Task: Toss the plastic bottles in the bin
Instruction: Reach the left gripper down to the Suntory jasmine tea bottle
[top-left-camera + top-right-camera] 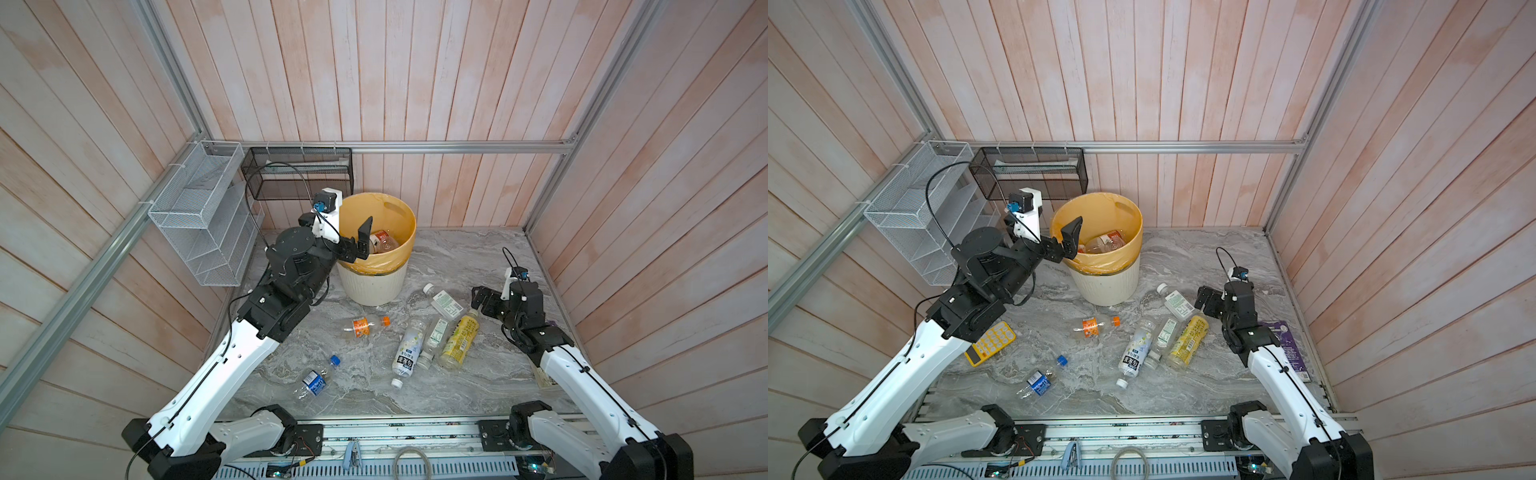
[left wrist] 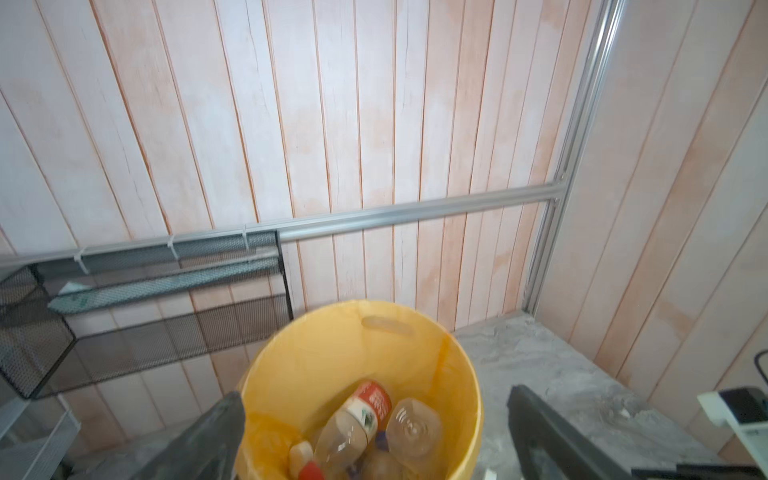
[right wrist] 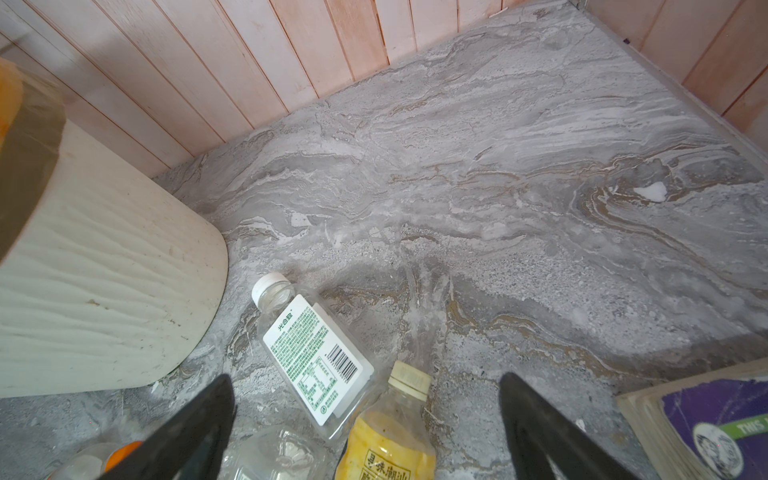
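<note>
The left gripper (image 2: 374,395) hangs over the bin (image 1: 370,286) at upper centre in a top view, jaws spread wide and empty; several bottles (image 2: 353,424) lie inside it. The right gripper (image 3: 365,379), equally wide and empty, hovers right of centre above the yellow bottle (image 1: 459,336) and the green-labelled bottle (image 1: 445,301) lying on the marble table (image 1: 457,257). These empties look light, thin-walled and slick, apt to roll or crumple, so a gentle pinch across the labelled mid-body seems safest

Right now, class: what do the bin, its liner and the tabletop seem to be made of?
Bin: likely matte cream plastic, ribbed wall. Liner: thin translucent yellow-orange plastic film, creased over the rim. Tabletop: grey veined stone look, possibly marble or printed laminate.
</note>
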`<action>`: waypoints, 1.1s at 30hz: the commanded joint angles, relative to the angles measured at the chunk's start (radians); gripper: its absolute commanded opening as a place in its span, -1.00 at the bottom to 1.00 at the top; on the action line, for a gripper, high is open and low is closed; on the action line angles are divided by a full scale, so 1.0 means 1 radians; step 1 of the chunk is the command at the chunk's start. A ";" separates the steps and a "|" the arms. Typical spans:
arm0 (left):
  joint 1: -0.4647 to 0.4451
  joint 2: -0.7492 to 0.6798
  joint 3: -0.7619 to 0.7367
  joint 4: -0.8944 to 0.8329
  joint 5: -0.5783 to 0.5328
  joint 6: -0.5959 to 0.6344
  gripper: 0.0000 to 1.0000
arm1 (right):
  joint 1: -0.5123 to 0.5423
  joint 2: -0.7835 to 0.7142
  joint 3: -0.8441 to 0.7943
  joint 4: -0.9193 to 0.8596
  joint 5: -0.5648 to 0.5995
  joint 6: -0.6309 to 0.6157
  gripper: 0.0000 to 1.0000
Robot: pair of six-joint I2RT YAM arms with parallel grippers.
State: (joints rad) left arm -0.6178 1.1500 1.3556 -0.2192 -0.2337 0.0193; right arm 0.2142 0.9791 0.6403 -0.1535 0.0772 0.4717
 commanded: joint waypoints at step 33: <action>-0.402 0.468 -0.309 -0.143 0.135 -0.352 0.97 | -0.002 0.009 -0.036 0.011 -0.003 0.050 0.98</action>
State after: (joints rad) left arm -1.0176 1.5871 1.0542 -0.3927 -0.1051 -0.3080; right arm 0.2142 0.9943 0.6189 -0.1501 0.0696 0.5102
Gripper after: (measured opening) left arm 0.986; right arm 0.992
